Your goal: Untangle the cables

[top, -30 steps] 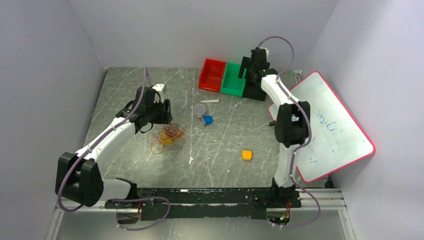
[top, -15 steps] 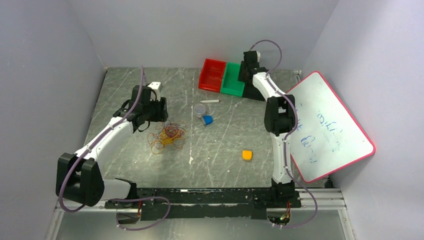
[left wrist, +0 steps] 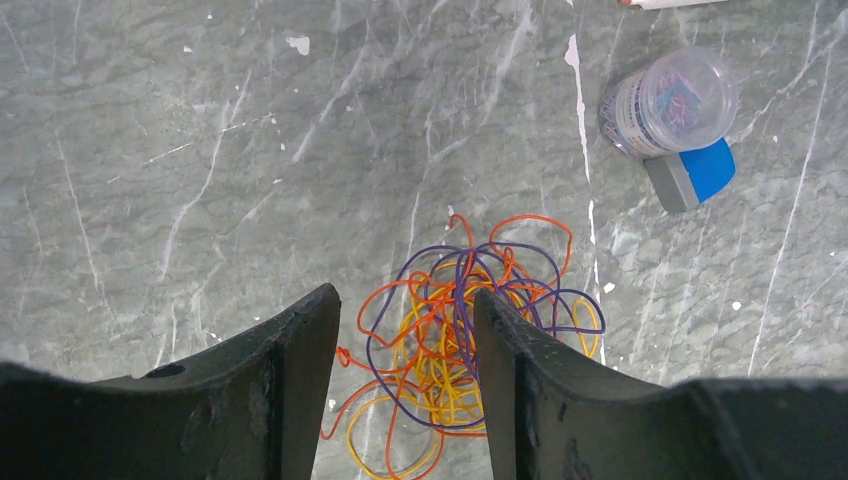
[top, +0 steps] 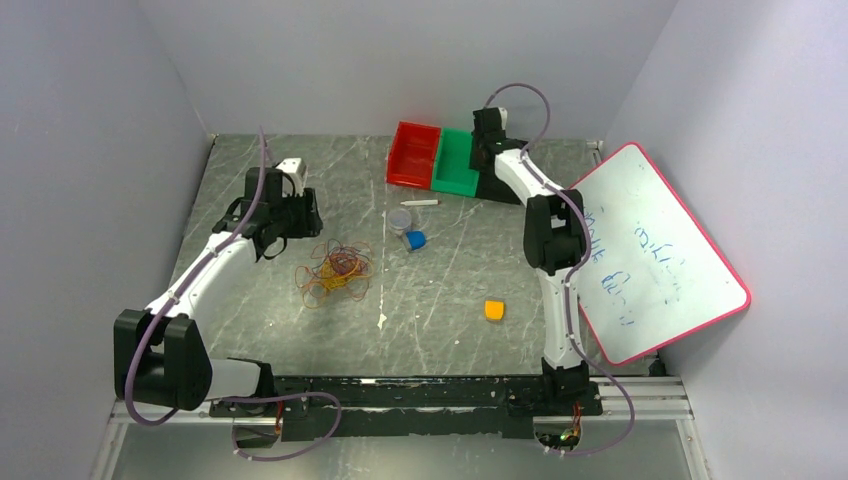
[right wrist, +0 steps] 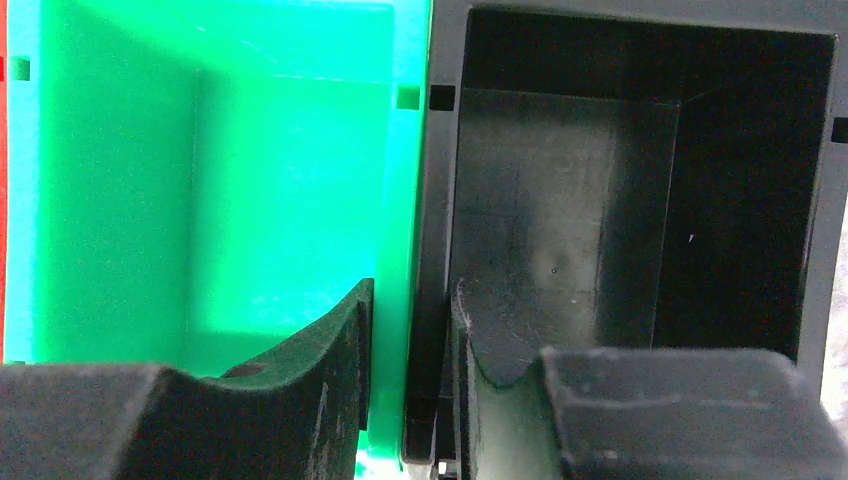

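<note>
The cables (top: 335,270) lie in one tangled heap of yellow-orange, purple and red-orange loops on the grey table. In the left wrist view the cables (left wrist: 470,330) show on the table between and beyond my fingers, untouched. My left gripper (top: 298,214) (left wrist: 403,295) hangs open up and to the left of the heap, holding nothing. My right gripper (top: 483,150) (right wrist: 412,290) is at the back of the table. It is shut on the adjoining walls of the green bin (right wrist: 200,180) and the black bin (right wrist: 600,200), one finger inside each.
A red bin (top: 413,155), the green bin (top: 458,165) and the black bin (top: 505,185) stand in a row at the back. A white marker (top: 420,203), a clear jar (top: 399,219) and a blue block (top: 415,240) lie mid-table, an orange block (top: 494,310) nearer. A whiteboard (top: 650,250) leans at the right.
My left gripper has drawn back and to the left, away from the heap. The right jaws have closed on the bin walls, and the row of bins has shifted left.
</note>
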Controlling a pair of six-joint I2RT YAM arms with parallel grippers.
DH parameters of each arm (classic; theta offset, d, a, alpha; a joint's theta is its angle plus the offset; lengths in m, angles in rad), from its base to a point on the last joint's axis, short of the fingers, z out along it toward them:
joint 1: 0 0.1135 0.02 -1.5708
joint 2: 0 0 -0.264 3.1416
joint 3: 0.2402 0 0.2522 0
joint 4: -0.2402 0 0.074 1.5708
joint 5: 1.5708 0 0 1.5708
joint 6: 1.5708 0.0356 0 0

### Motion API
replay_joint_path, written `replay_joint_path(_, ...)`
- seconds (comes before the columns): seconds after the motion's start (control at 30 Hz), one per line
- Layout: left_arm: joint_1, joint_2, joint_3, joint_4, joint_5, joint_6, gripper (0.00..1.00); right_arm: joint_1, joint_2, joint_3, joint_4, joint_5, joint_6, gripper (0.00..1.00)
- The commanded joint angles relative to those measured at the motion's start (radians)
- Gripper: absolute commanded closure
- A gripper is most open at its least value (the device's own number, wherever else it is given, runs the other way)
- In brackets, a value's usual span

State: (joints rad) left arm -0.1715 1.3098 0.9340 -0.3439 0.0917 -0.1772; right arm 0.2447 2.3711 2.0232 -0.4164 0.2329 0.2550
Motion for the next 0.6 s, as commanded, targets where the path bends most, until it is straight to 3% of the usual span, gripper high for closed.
replay_joint_path(0.0, 0.018, -0.006, 0.006, 0.033, 0.036, 0.001, 0.43, 0.056, -0.049, -0.086, -0.04, -0.013, -0.022, 0.77)
replay_joint_path(0.37, 0.029, -0.015, 0.0, 0.04, 0.06, 0.012, 0.43, 0.164, -0.241, -0.372, 0.008, -0.004, 0.024, 0.73)
replay_joint_path(0.57, 0.029, 0.0, 0.003, 0.038, 0.085, 0.009, 0.42, 0.174, -0.327, -0.389, 0.026, 0.013, 0.032, 0.53)
